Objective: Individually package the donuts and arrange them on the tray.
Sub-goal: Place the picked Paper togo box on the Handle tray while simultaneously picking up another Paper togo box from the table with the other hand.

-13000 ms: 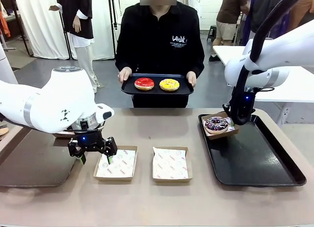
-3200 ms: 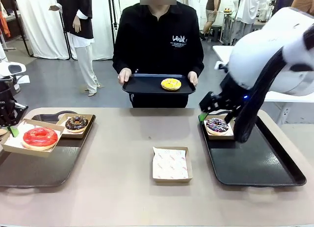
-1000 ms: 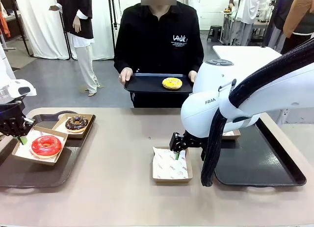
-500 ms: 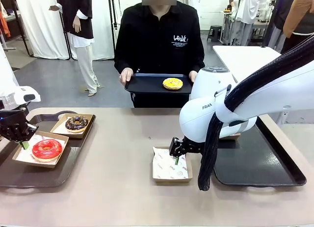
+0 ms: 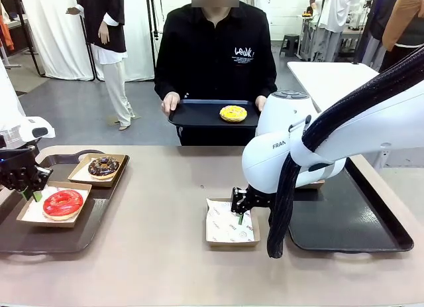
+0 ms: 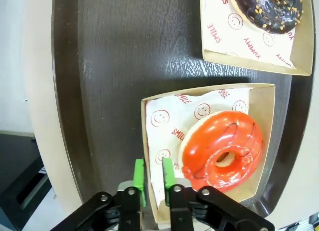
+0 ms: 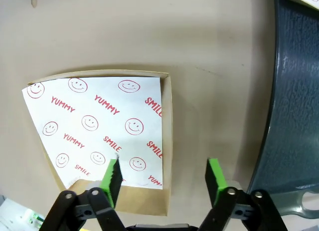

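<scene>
Lower left of the front view: left gripper (image 5: 30, 191) hangs at the left wall of the red donut's box (image 5: 26, 213), on the left tray (image 5: 46, 239). From its wrist camera the green pads (image 6: 140, 175) stand close together astride the box's edge (image 6: 145, 141), one outside the wall and one on the printed paper; a slim gap shows, and whether they pinch the wall I cannot tell. Red donut (image 6: 222, 150) sits in that box, low and right of the paper (glossy icing, ring whole). Chocolate donut (image 5: 104, 166) with sprinkles lies in a second box just behind it on the same tray, at the top right of the wrist frame (image 6: 271, 9). Centre of the front view: right gripper (image 5: 240, 211) is down over the far right part of the empty box (image 5: 228, 239) on the bare table. Its wrist frame shows the jaws spread wide, nothing between them but the box's side wall (image 7: 167, 141): one pad (image 7: 112, 175) over the paper (image 7: 94, 126), the other over the table just beside the right tray (image 7: 294, 116). Top centre of the front view: a person holds a dark tray (image 5: 192, 115) with both hands, yellow donut (image 5: 233, 113) lying unboxed on it, right of middle.
</scene>
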`<state>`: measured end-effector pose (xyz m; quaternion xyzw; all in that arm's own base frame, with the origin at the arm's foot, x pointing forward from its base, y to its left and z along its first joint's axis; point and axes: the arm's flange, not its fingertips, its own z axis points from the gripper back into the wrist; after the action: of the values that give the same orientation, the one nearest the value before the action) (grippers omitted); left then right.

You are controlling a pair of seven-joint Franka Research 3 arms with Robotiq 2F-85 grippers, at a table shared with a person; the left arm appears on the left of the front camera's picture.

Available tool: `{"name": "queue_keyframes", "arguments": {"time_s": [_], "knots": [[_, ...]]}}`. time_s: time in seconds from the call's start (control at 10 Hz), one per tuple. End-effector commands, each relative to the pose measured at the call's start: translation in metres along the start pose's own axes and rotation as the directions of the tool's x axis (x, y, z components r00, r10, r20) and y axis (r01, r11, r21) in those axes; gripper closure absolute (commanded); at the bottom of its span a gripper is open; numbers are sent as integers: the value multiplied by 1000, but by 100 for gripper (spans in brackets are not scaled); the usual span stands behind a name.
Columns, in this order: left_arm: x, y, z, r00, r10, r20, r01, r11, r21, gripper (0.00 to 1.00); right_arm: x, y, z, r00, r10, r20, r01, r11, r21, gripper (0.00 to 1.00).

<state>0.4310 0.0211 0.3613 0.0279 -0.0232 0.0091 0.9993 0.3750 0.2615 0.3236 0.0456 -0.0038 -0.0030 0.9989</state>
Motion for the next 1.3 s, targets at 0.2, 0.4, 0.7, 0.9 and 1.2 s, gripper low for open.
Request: {"name": "queue_keyframes", "arguments": {"time_s": [0.2, 0.4, 0.7, 0.9, 1.2], "knots": [[-4, 1, 2, 1000, -10, 4, 10, 1000, -13, 0, 11, 8, -9, 999, -37, 9, 37, 999, -16, 100], [-3, 3, 3, 1000, -12, 1, 12, 1000, -20, 0, 11, 8, -10, 999, -38, 2, 38, 999, -16, 100], [-3, 3, 4, 1000, -14, -4, 14, 1000, -25, 0, 12, 8, -10, 999, -53, 2, 53, 998, -17, 100], [-3, 4, 4, 1000, -13, -9, 13, 1000, -28, 0, 12, 8, -11, 998, -60, 3, 60, 998, -15, 100], [-4, 9, 9, 1000, 7, -14, -8, 998, -69, 0, 10, 7, -6, 998, -58, -1, 58, 998, 4, 100]]}}
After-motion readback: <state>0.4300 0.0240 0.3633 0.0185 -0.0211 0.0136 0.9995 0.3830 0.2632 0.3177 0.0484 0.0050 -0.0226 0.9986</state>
